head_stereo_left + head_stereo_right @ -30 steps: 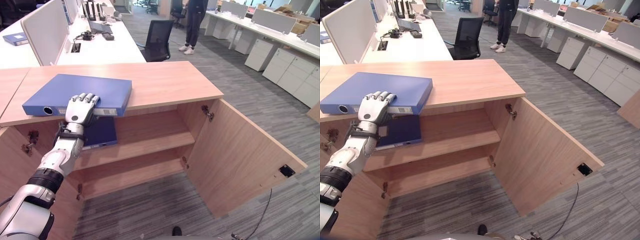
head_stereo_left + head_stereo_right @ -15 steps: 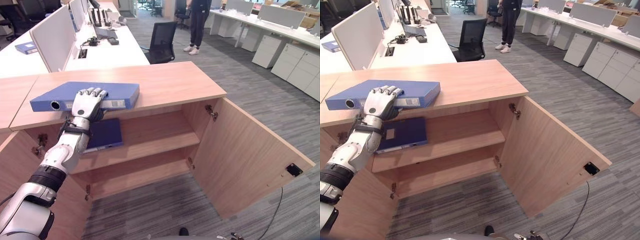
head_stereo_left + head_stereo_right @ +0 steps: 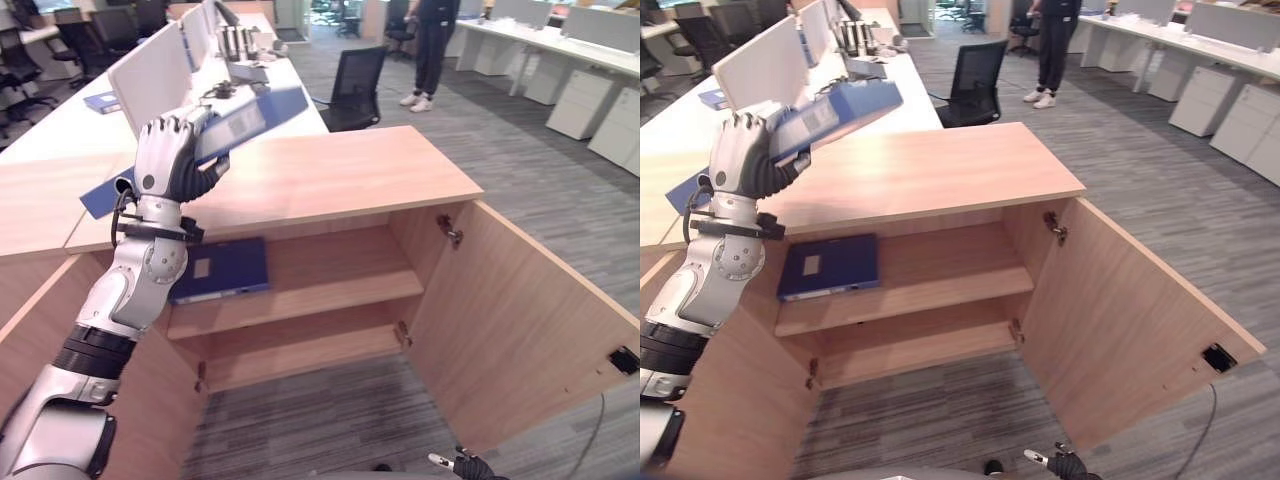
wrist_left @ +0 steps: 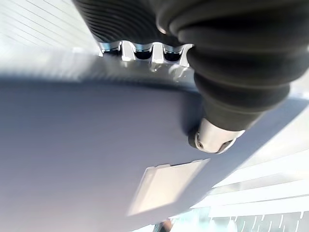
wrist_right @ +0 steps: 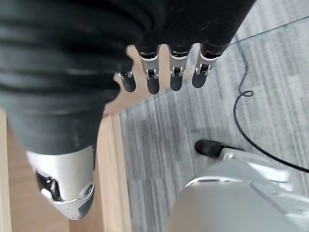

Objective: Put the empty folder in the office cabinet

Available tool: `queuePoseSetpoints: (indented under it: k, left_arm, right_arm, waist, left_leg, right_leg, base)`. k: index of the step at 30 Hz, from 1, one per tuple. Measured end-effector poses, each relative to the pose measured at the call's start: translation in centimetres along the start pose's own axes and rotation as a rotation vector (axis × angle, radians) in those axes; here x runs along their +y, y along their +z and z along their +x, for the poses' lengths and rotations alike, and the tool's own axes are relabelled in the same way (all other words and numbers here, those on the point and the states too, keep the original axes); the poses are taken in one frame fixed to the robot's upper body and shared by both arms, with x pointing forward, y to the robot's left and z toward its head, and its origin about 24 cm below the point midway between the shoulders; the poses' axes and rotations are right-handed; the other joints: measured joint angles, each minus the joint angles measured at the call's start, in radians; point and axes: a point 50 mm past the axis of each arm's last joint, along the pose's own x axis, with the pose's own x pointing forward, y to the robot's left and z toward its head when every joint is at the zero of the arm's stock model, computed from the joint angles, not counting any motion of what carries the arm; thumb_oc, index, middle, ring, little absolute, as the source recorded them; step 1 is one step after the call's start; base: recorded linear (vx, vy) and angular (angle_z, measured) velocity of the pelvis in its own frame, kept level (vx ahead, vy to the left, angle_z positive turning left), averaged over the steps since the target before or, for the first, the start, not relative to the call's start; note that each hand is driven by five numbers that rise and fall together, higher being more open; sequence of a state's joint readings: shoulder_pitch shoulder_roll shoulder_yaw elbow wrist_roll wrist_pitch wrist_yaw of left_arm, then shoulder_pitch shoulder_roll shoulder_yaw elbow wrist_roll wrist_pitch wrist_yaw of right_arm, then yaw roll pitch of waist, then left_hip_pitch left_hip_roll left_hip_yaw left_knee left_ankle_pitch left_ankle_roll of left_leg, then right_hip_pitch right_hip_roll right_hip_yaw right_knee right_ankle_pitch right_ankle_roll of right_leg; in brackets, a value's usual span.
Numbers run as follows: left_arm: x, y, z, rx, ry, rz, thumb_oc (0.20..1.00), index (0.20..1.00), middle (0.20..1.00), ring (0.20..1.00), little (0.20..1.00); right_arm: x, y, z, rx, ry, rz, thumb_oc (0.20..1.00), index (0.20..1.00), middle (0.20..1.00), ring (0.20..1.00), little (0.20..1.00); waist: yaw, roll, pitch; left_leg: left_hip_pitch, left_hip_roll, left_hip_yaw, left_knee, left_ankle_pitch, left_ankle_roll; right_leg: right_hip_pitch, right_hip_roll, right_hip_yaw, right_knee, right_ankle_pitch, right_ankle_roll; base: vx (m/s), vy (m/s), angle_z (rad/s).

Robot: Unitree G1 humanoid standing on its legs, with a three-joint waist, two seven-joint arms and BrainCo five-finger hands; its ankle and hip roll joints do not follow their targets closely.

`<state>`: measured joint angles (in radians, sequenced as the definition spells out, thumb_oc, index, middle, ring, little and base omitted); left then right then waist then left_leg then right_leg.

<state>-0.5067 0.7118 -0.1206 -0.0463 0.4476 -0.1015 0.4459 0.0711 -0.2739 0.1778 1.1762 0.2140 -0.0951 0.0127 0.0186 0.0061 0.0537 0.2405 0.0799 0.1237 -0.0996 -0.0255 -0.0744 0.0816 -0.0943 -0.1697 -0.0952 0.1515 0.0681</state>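
My left hand is shut on the near edge of a blue folder and holds it tilted in the air above the left part of the cabinet top. Seen from the left wrist, the thumb presses on the folder's blue cover. A second blue folder lies flat on the left of the cabinet's upper shelf. The lower shelf is bare. My right hand hangs low over the carpet with relaxed fingers, holding nothing.
The cabinet door stands wide open to the right. Behind the cabinet are a white desk with a divider panel and clutter, and a black office chair. A person stands in the aisle at the back. Grey carpet lies in front.
My left hand has raised the blue folder off the cabinet top and tipped its far end upward. The camera has also shifted.
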Motion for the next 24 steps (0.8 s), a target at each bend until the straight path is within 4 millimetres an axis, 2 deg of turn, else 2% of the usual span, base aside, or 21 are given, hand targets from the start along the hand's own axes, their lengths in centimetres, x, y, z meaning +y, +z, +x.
queuePoseSetpoints:
  k: [6,12,14,19,24]
  left_arm:
    - [2.3,2.6,0.3,-0.087,0.087,-0.232,0.2,0.2,0.2,0.2,0.2]
    - [2.9,4.2,-2.2,-0.083,0.046,-0.68,0.2,0.2,0.2,0.2,0.2]
    - [3.1,4.2,-3.3,-0.051,0.027,-0.816,0.2,0.2,0.2,0.2,0.2]
    - [2.5,3.7,-4.2,0.019,-0.017,-1.071,0.2,0.2,0.2,0.2,0.2]
    - [1.9,3.6,-5.7,0.071,-0.056,-1.253,0.2,0.2,0.2,0.2,0.2]
  right_arm:
    - [0.1,-0.2,0.0,0.013,0.015,-0.01,1.0,1.0,1.0,1.0,1.0]
    - [0.2,-0.3,0.0,0.024,0.036,-0.011,1.0,1.0,1.0,1.0,1.0]
    - [0.0,-0.2,0.0,0.022,0.033,-0.009,1.0,1.0,1.0,1.0,1.0]
    - [0.0,-0.4,0.0,0.037,0.037,0.003,1.0,1.0,1.0,1.0,1.0]
    - [-0.1,-0.5,0.0,0.045,0.047,-0.01,1.0,1.0,1.0,1.0,1.0]
  waist:
    - [0.022,0.023,-0.014]
    - [0.044,0.045,-0.024]
    - [0.045,0.049,-0.026]
    - [0.062,0.051,-0.027]
    - [0.07,0.049,-0.024]
  left_leg:
    - [-0.009,-0.002,-0.018,0.0,0.002,0.0]
    - [-0.028,-0.005,-0.047,0.0,0.009,0.002]
    - [-0.034,-0.006,-0.052,0.0,0.009,0.0]
    - [-0.045,-0.005,-0.067,0.0,0.018,-0.001]
    - [-0.045,-0.005,-0.071,0.0,0.019,-0.001]
  right_leg:
    - [0.001,-0.005,-0.017,0.0,-0.005,0.004]
    - [-0.001,-0.014,-0.044,0.0,-0.011,0.006]
    - [-0.005,-0.015,-0.051,0.0,-0.014,0.008]
    - [-0.008,-0.016,-0.064,0.0,-0.014,0.008]
    - [-0.006,-0.015,-0.067,0.0,-0.015,0.007]
  base:
    - [-0.04,-0.017,0.1]
    - [-0.04,-0.015,0.13]
    - [-0.03,-0.016,0.12]
    - [-0.02,-0.004,0.08]
    - [-0.01,-0.002,0.0]
